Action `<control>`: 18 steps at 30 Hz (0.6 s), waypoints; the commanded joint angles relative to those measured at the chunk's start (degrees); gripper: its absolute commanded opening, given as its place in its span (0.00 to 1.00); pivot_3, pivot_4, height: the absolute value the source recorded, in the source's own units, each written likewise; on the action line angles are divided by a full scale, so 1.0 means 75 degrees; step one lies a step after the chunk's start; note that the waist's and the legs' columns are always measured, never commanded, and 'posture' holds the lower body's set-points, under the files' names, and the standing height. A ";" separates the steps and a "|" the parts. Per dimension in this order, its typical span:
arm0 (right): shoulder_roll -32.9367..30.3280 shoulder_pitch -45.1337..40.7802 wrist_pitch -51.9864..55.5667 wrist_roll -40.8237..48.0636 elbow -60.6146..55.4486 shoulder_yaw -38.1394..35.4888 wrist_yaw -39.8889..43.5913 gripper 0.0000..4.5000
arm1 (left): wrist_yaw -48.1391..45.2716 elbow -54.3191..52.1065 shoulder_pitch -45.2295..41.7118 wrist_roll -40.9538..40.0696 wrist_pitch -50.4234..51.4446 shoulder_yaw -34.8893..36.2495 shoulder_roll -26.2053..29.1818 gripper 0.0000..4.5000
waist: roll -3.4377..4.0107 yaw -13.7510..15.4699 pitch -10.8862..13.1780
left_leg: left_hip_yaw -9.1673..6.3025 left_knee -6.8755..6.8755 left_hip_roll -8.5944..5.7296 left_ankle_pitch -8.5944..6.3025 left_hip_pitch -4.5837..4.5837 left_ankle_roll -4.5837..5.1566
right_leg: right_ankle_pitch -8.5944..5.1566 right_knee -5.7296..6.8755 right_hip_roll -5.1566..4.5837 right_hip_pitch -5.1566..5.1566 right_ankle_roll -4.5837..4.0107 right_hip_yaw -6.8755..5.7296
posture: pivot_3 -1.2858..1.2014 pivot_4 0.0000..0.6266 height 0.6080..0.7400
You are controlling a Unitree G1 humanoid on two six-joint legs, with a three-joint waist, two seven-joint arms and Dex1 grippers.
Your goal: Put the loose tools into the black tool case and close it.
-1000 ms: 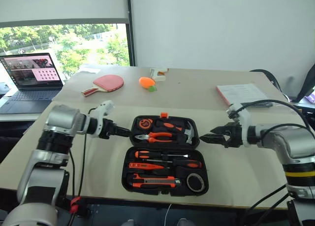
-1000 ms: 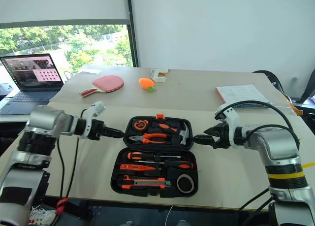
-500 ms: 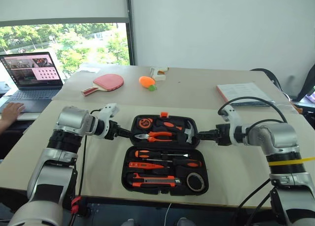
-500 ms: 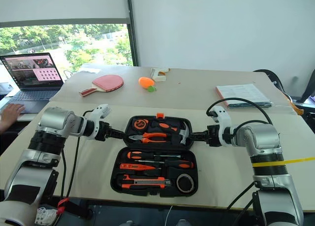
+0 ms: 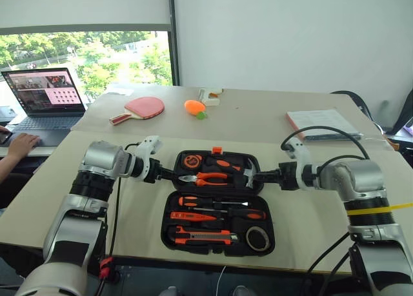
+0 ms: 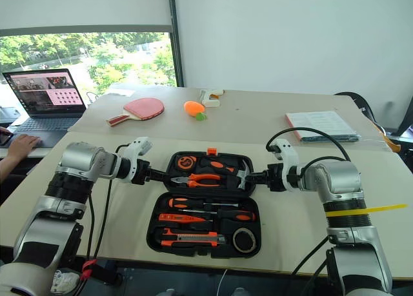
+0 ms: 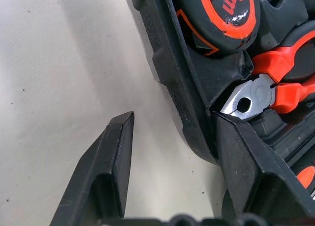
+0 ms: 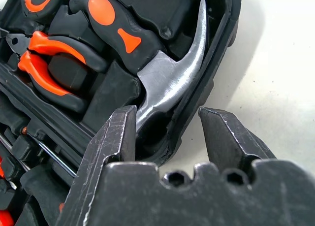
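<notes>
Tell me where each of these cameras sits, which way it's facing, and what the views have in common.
Left and right eye views: head-mounted, facing forward and down at the open black moulded plastic tool case on the beige table; both arms show.
Left wrist view: looks along the left end effector, whose fingers straddle the case's side wall beside silver-nosed orange pliers.
Right wrist view: looks along the right end effector, straddling the opposite wall by the steel hammer head.
Shared: the case's far half.
</notes>
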 commanded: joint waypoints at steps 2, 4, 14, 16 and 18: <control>0.0022 -0.0104 0.0009 0.0091 -0.0041 -0.0065 -0.0006 0.52 | 0.0071 -0.0008 0.0098 -0.0160 0.0306 -0.0040 -0.0236 0.47 | 0.0001 0.0001 -0.0001 | 0.0000 0.0000 0.0000 0.0000 0.0000 0.0000 | 0.0000 0.0000 0.0000 0.0000 0.0000 0.0000 | 0.52 0.24 0.98; -0.0001 -0.0076 0.0025 0.0081 -0.0015 -0.0042 0.0010 0.52 | 0.0086 -0.0089 0.0069 -0.0220 0.0362 -0.0013 -0.0307 0.35 | 0.0002 0.0008 -0.0002 | 0.0000 0.0000 -0.0001 0.0000 0.0001 0.0000 | 0.0000 0.0000 0.0000 0.0004 0.0001 0.0000 | 0.52 0.24 0.98; -0.0250 0.0134 0.0106 0.0164 -0.0277 -0.0024 0.0168 0.04 | 0.0105 -0.0163 0.0145 -0.0232 0.0447 -0.0010 -0.0212 0.00 | 0.0032 -0.0022 -0.0020 | 0.0003 -0.0003 -0.0002 0.0002 0.0058 -0.0003 | 0.0002 -0.0008 0.0003 0.0064 -0.0001 -0.0002 | 0.52 0.24 0.98; -0.0339 0.0063 0.0200 0.0224 -0.0299 -0.0136 0.0197 0.02 | 0.0091 -0.0162 0.0160 -0.0238 0.0446 -0.0013 -0.0181 0.00 | 0.0032 -0.0015 -0.0019 | 0.0003 -0.0003 -0.0002 0.0002 0.0063 -0.0003 | 0.0001 -0.0015 0.0003 0.0074 0.0001 -0.0005 | 0.52 0.24 0.98; -0.0388 0.0062 0.0253 0.0260 -0.0335 -0.0180 0.0210 0.01 | 0.0097 -0.0184 0.0181 -0.0259 0.0489 0.0012 -0.0173 0.00 | 0.0032 -0.0005 -0.0019 | 0.0002 -0.0004 -0.0003 0.0001 0.0062 -0.0002 | 0.0001 -0.0016 0.0002 0.0074 0.0002 -0.0005 | 0.52 0.24 0.98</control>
